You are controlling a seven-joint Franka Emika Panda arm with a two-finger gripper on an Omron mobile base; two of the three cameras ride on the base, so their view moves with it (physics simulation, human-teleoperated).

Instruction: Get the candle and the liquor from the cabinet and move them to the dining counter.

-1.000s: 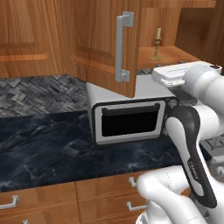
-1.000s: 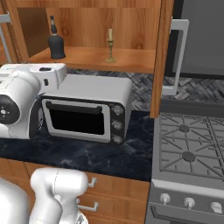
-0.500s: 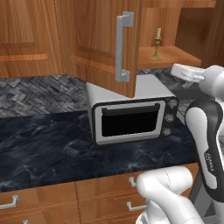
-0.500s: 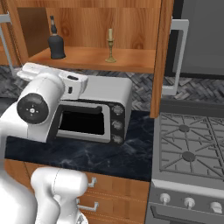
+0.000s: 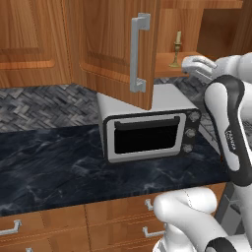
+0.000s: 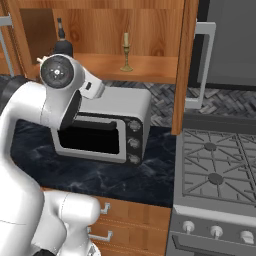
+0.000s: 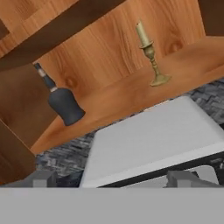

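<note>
We see the cabinet [image 6: 186,60] open, candle [image 7: 149,54] and liquor [image 7: 61,99] upright on its shelf, well apart, above the toaster oven [image 5: 147,128]. Our gripper [image 7: 113,178] has jaws spread, holding nothing.

Reddish wood-grain cabinet [image 7: 113,41], brass-stemmed candle [image 7: 150,54] — matt dark liquor [image 7: 61,99], black marbled worktop [image 5: 54,157]

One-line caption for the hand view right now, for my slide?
Hand view, tilted: liquor and candle stand apart on the open cabinet shelf above the toaster oven, jaws wide open.
</note>
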